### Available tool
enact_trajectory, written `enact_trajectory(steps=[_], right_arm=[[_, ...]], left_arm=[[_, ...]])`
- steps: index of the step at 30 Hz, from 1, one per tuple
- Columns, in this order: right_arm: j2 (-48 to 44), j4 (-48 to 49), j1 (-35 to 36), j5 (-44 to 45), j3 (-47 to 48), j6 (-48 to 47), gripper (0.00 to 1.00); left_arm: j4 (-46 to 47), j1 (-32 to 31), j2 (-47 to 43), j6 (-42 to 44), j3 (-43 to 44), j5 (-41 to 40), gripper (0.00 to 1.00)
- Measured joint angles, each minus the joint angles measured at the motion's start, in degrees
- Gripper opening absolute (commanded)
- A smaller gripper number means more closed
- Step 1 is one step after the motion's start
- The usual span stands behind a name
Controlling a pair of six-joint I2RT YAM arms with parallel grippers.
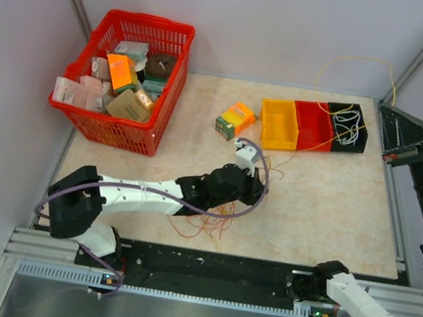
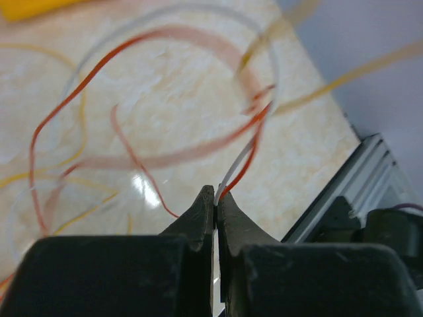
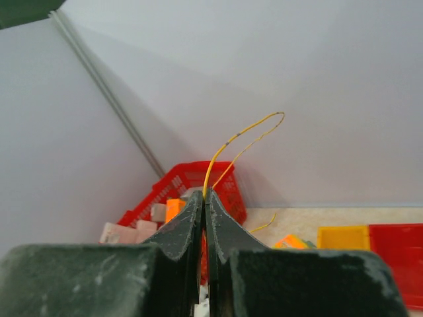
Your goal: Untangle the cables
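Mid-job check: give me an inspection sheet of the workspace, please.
Surface: beige table, no spills seen.
Job's things: thin cables in loose tangled loops on it; more reach the bins.
Clutter: red basket of boxes; small orange box.
Grippers: left gripper shut on white and orange-red strands; right gripper shut on a yellow strand.
Cables: purple hose loops beside the left gripper.
Surroundings: grey walls; metal frame rails.

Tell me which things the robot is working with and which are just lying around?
Part of the job: the cables; the left gripper, shut on white and orange-red strands; the right gripper, shut on a yellow one.
Just lying about: the red basket; the small orange box; the three bins, some wires trailing into them.
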Motion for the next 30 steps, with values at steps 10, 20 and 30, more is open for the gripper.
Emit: enact_trajectory(steps=[10, 20, 30], right_arm=[[0.57, -1.31, 0.0, 12.22, 11.21, -10.91, 0.0], [-1.77, -2.19, 0.0, 17.9, 4.92, -14.99, 0.0], [-4.26, -10.16, 0.0, 14.88, -11.15, -14.14, 0.0]], left_arm=[[-3.98, 7.1, -13.75, -2.8, -24.76, -3.26, 0.0], [-9.55, 11.47, -24.48, -0.98, -26.99, -8.02, 0.0], [-16.44, 11.67, -28.7, 5.18, -24.17, -1.42, 0.06]])
